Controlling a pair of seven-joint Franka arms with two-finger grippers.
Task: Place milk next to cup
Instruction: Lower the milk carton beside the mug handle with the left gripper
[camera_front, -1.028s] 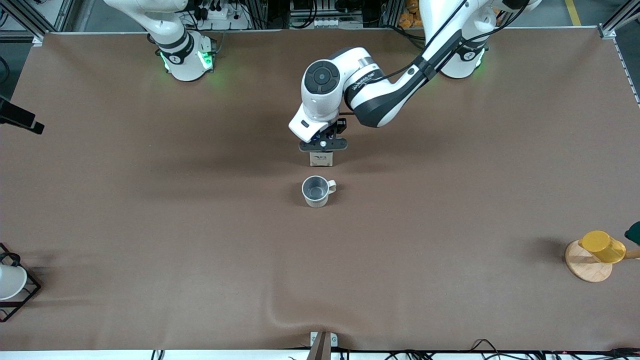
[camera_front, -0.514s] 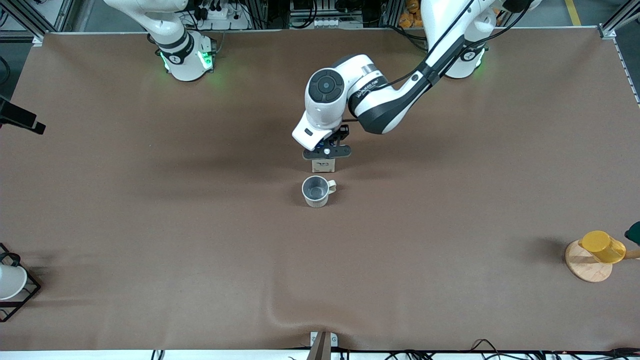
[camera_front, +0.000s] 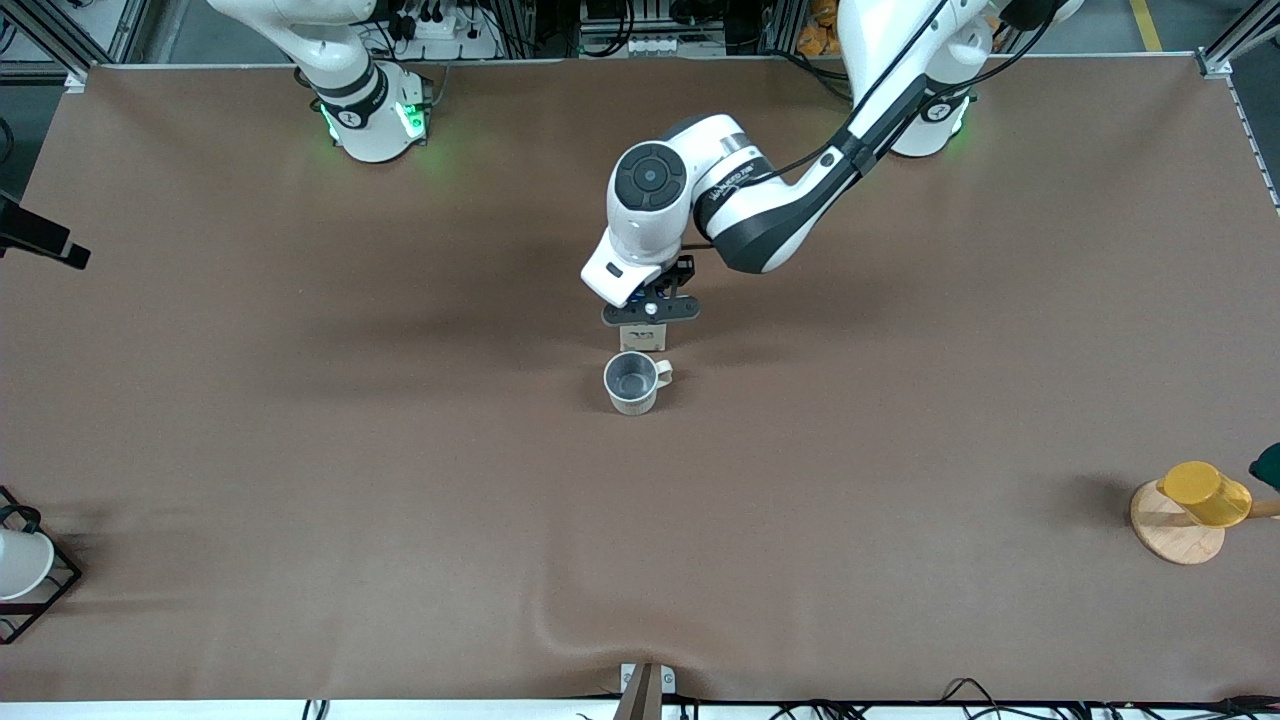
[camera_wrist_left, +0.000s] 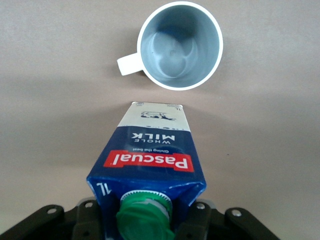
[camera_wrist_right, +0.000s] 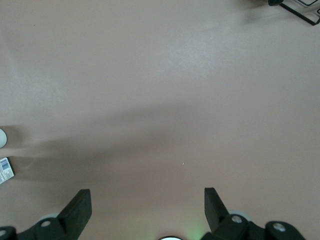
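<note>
The milk (camera_front: 643, 338), a dark blue carton with a green cap, stands upright in my left gripper (camera_front: 648, 312), which is shut on its top. It is just farther from the front camera than the cup (camera_front: 631, 381), a pale mug with a grey inside and a small side handle. A narrow gap shows between them. I cannot tell whether the carton's base touches the table. The left wrist view shows the carton (camera_wrist_left: 150, 155) and the mug (camera_wrist_left: 179, 45). My right gripper (camera_wrist_right: 145, 205) is open and empty over bare table; the right arm waits.
A yellow cup (camera_front: 1205, 492) hangs on a wooden mug stand at the left arm's end of the table. A white cup (camera_front: 18, 562) sits in a black wire rack (camera_front: 55, 590) at the right arm's end. A metal bracket (camera_front: 645, 683) sits at the front edge.
My left gripper has moved the milk toward the front camera, closer to the cup. The cup and the right arm have not moved.
</note>
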